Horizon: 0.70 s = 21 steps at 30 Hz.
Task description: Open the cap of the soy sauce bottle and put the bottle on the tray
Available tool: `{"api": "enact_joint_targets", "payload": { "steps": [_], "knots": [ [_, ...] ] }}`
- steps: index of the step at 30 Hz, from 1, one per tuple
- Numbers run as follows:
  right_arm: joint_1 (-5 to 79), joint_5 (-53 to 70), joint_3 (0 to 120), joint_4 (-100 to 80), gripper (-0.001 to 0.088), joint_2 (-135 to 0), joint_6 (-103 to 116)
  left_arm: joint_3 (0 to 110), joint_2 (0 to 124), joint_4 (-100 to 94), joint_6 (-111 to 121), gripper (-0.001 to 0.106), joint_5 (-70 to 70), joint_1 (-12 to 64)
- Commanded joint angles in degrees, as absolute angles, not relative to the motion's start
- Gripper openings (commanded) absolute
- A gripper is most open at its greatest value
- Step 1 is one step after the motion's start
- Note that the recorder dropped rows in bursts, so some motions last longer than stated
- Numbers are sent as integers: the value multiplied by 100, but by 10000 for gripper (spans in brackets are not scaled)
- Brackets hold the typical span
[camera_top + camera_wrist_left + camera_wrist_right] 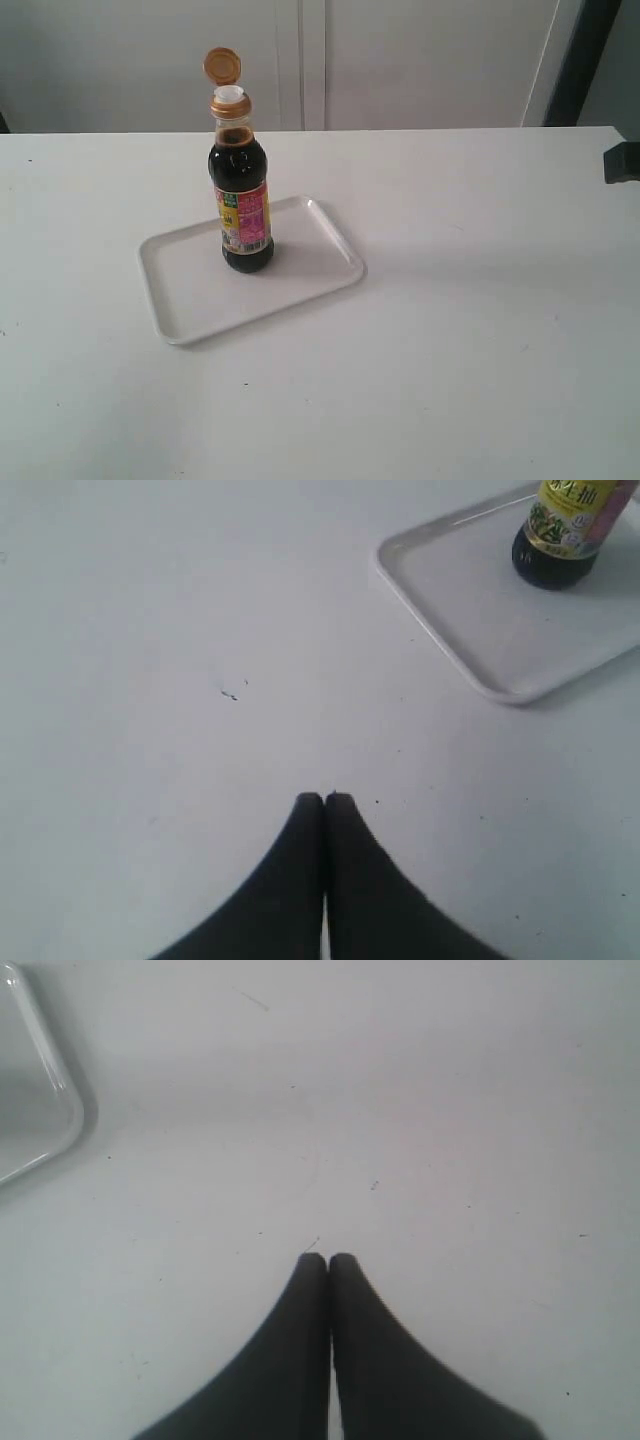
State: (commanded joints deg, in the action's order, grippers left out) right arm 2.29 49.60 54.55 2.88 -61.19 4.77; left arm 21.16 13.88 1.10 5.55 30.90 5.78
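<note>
Left pincer [323,798] and right pincer [328,1258], both closed tip to tip and empty, hang over the bench [480,350] | tray [180,300] lies mid-bench | dark bottle [243,200] stands upright on it, pink-yellow label | amber cap [222,66] flipped up, white spout exposed | both steps look done; next move: hold clear.

The soy sauce bottle [552,565], standing well beyond the left tool [324,798], is carrying the only print. Its label [575,510] is showing dark Chinese characters on yellow, cut off by the frame edge, and pale ones on green. Both are staying too blurred to read.
</note>
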Motion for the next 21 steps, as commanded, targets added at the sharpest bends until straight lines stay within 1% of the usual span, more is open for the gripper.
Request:
{"api": "enact_joint_targets", "payload": {
  "steps": [2,10,21],
  "knots": [
    [229,4960,5455,288,0,-6119,477,1946,1048,125,555,0,3090,743],
    [229,4960,5455,288,0,-6119,477,1289,35,125,555,0,2956,761],
    [229,4960,5455,288,0,-6119,477,1062,0,125,555,0,2701,809]
  ]
}}
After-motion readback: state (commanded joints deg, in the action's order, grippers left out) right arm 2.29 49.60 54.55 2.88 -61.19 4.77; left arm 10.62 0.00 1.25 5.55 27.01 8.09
